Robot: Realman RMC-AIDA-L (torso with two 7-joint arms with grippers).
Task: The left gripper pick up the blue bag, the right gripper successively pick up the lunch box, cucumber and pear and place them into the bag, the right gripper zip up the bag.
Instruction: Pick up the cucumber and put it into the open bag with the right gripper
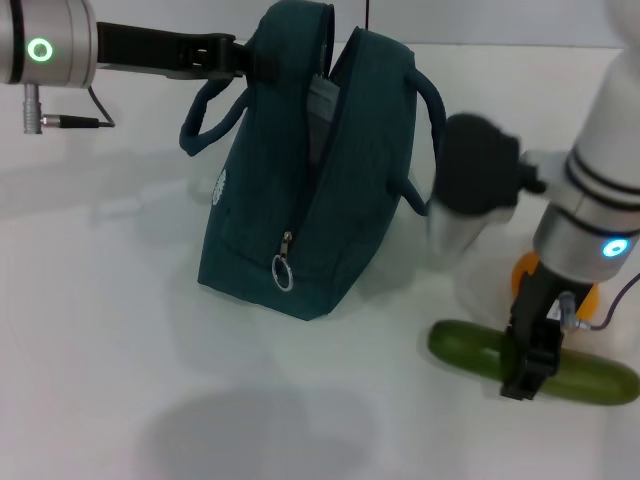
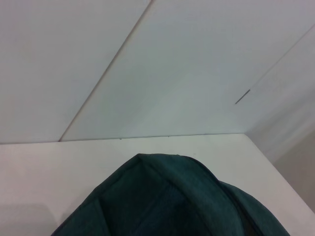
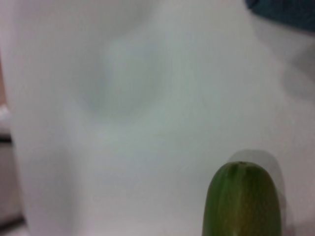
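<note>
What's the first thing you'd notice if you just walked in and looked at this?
The big blue bag standing in the middle of the white table, unzipped, with the left gripper at its top edge. Then the cucumber lying to the bag's right, where the right gripper is down on it, with the orange pear just behind.

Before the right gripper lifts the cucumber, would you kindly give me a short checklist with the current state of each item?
1. Left gripper at the top edge of the blue bag, bag upright: ok.
2. Bag mouth open, zipper pull low on the front: ok.
3. Right gripper down over the cucumber near its middle: ok.
4. Fingers firmly closed on the cucumber: cannot tell.
5. Lunch box already inside the bag: cannot tell; it shows in no view.
6. Pear on the table behind the right arm, clear of the grasp: ok, though mostly hidden.
</note>
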